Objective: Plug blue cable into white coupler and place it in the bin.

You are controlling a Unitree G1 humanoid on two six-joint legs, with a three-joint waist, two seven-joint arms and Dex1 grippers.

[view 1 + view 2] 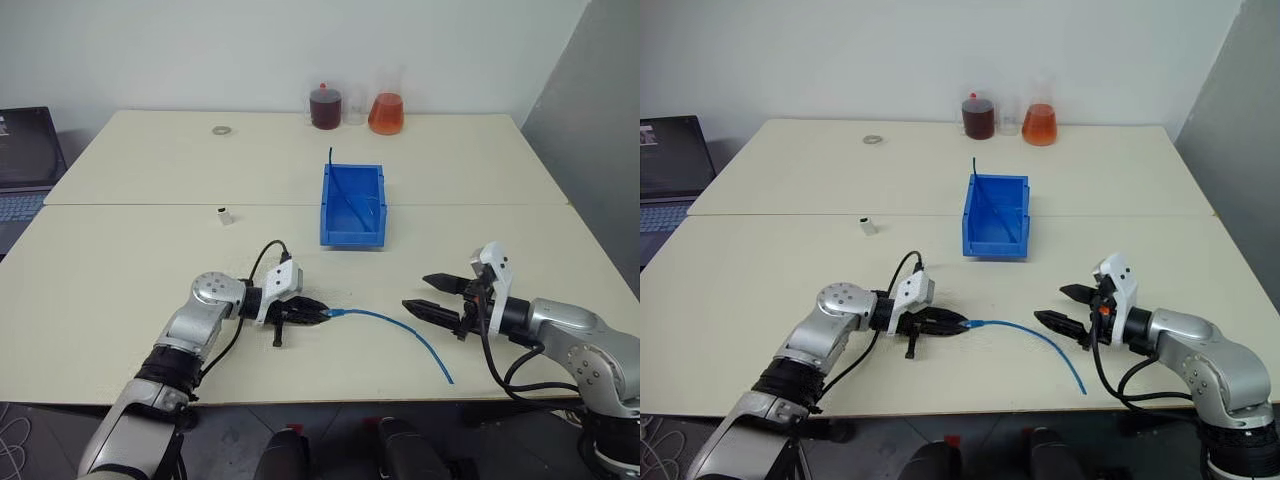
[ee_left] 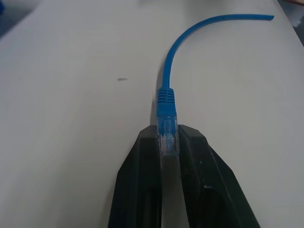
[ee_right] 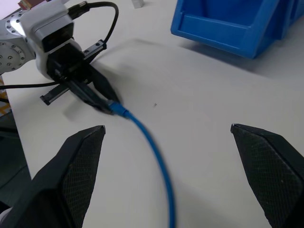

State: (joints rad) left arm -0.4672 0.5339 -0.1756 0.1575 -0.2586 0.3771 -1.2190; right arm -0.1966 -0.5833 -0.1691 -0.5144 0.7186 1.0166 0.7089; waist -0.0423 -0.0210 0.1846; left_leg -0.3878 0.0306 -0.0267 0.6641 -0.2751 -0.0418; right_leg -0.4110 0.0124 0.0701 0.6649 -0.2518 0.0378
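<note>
The blue cable (image 1: 400,330) lies in a curve on the near part of the table, its free end toward the front edge. My left gripper (image 1: 318,314) is shut on the cable's clear plug (image 2: 167,137), which sits pinched between the two black fingers. To the cable's right my right gripper (image 1: 428,296) stands open and empty, its fingers (image 3: 80,161) spread wide. The white coupler (image 1: 225,215) rests alone on the table, far left of the bin. The blue bin (image 1: 352,205) stands at mid-table behind the cable, with a thin dark-blue cable inside.
Two flasks of dark red (image 1: 325,106) and orange (image 1: 386,112) liquid stand at the table's far edge. A grey ring (image 1: 220,130) lies at the far left. A laptop (image 1: 25,160) sits off the table's left side. A grey wall panel rises on the right.
</note>
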